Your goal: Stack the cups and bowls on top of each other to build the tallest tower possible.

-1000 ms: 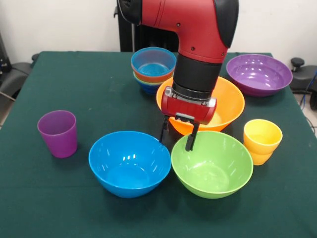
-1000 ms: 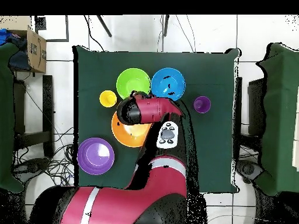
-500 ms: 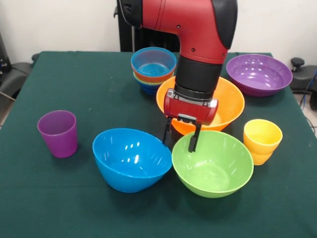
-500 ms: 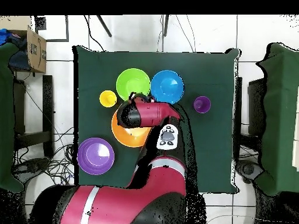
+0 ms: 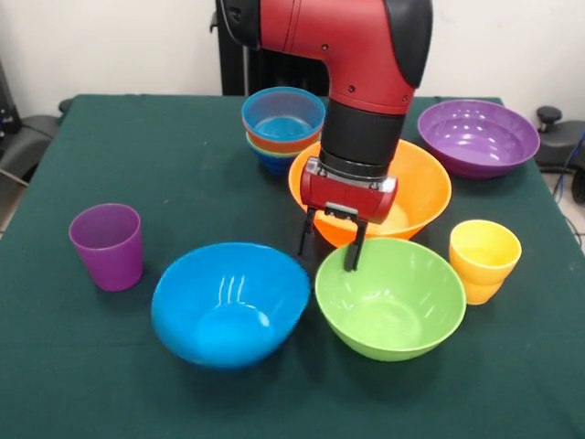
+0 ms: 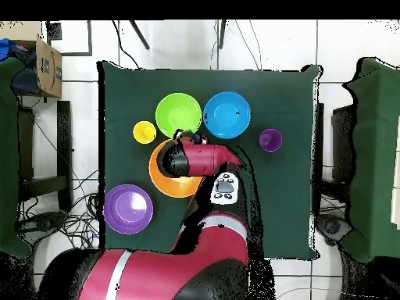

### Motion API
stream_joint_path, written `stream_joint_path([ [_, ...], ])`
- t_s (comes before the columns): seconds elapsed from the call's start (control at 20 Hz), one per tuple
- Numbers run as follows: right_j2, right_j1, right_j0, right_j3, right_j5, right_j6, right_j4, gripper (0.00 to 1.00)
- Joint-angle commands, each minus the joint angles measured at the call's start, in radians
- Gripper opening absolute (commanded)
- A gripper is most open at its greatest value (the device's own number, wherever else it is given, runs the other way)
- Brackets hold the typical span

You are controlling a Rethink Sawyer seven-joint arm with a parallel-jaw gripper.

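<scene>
Now the blue bowl (image 5: 230,302) sits tilted, glossy.

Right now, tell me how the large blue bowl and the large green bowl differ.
The large blue bowl is tilted, its mouth tipped toward the front camera; the large green bowl sits level. The gripper hangs with one fingertip over the green bowl's rim, while the blue bowl lies clear of it, nearer the purple cup. Both are glossy, empty, open side up and look about the same size.

Gripper (image 5: 327,245) hangs open above the gap between blue bowl (image 5: 228,302) and green bowl (image 5: 391,297), orange bowl (image 5: 420,187) behind it.
</scene>
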State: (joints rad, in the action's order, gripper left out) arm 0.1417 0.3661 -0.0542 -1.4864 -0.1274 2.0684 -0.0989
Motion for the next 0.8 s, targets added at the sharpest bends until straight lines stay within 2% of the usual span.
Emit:
stream_joint_path([
  [0.05,-0.025,0.041,0.043,-0.081,-0.095,0.154,0.045,1.0],
  [0.2,-0.011,0.066,0.063,-0.08,-0.139,0.143,0.057,1.0],
  [0.35,-0.009,0.068,0.076,-0.082,-0.138,0.142,0.07,1.0],
  [0.8,-0.019,0.01,0.086,-0.098,-0.038,0.169,0.104,1.0],
])
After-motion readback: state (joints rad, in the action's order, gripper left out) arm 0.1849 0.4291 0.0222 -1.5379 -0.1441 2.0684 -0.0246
